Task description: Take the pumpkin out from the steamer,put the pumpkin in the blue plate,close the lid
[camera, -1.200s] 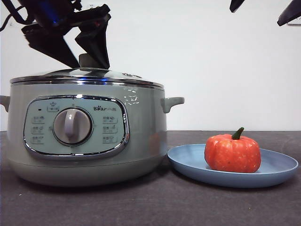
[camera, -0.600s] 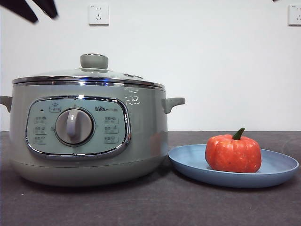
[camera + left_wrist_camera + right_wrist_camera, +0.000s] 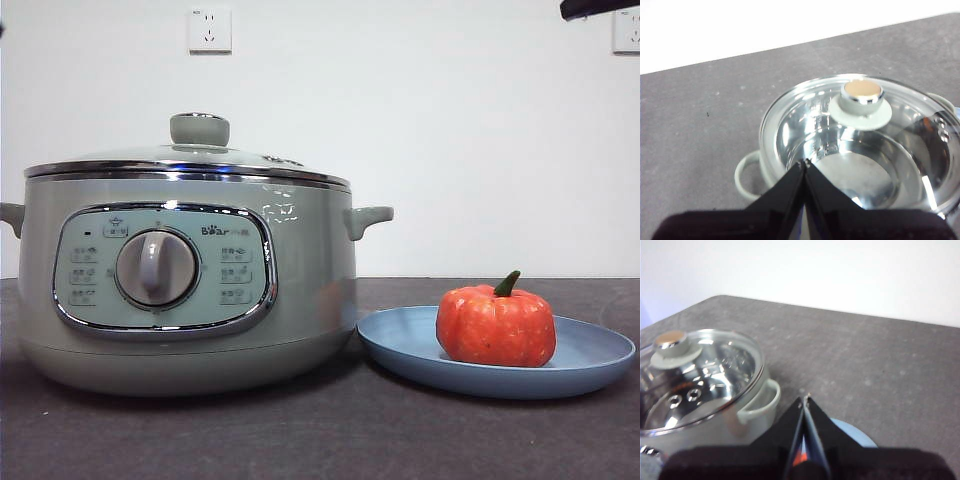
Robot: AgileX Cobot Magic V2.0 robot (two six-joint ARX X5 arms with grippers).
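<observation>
Looks like everything on the list is basically sorted at this point. In the front view the pumpkin (image 3: 495, 325) sits in the lower right of the frame on the blue plate (image 3: 400, 345), stem up, and the plate's rim is just beside the steamer (image 3: 185, 290), which fills the left half. The lid (image 3: 190, 160) is seated flat on the chrome rim with its green knob on top, no visible gap or tilt. From the left wrist view, the left gripper (image 3: 804, 162) hangs above the lid with its jaws pressed together and nothing between them, clear of the knob. The right gripper (image 3: 805, 398) is the same deal: jaws closed tight and empty, up over the table near the steamer's side handle, with a bit of blue plate and orange peeking out under it. In the front view only a black tip shows at the upper right corner. So my read is the closing step is done, and the only thing the next move calls for is parking both arms without bumping the lid.
</observation>
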